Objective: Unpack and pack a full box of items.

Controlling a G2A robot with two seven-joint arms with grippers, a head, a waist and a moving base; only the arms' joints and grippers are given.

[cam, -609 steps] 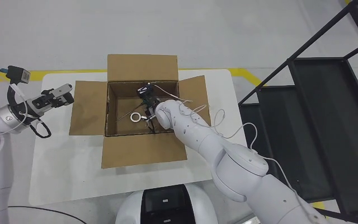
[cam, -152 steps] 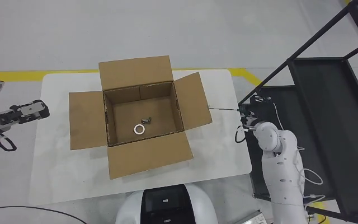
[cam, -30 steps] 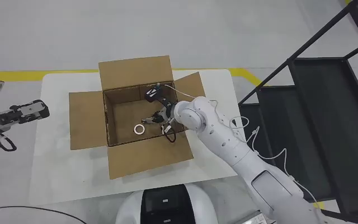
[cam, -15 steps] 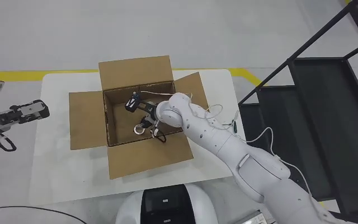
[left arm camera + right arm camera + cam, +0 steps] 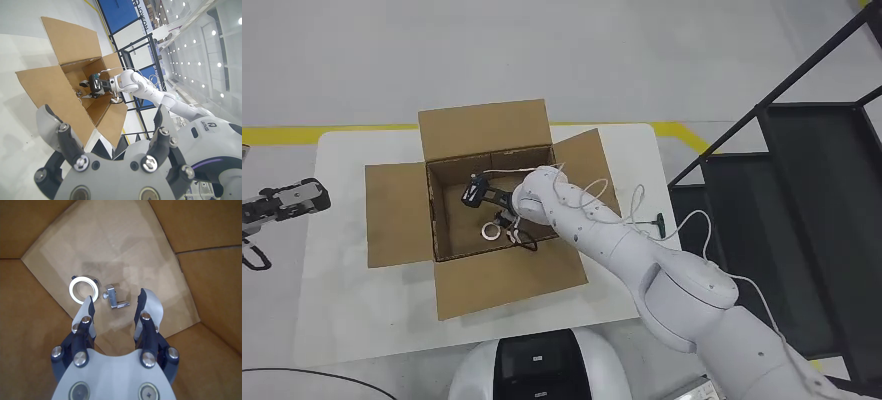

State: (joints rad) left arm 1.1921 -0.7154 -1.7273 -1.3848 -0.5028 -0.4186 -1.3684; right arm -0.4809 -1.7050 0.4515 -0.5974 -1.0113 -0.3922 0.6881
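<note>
An open cardboard box (image 5: 399,215) stands on the white table (image 5: 362,310). On its floor lie a white metal ring (image 5: 72,290) and a small L-shaped metal bracket (image 5: 112,297). My right gripper (image 5: 116,295) hangs inside the box, open, with the bracket below the gap between its fingers and the ring beside one fingertip. From above, the ring (image 5: 488,232) shows just beside the right gripper (image 5: 504,222). My left gripper (image 5: 302,197) sits beyond the table's left edge, open and holding nothing. Its wrist view looks past its own fingers (image 5: 103,110) at the right gripper (image 5: 83,90) in the box.
All four box flaps are folded outward; the near flap (image 5: 507,280) reaches toward the table's front edge. A black metal rack (image 5: 782,200) stands to the right of the table. A yellow floor line (image 5: 342,130) runs behind it.
The right arm came from the rack at the right into the box. Over the last second its gripper shifted left over the bracket and ring. The left arm had earlier moved further left.
</note>
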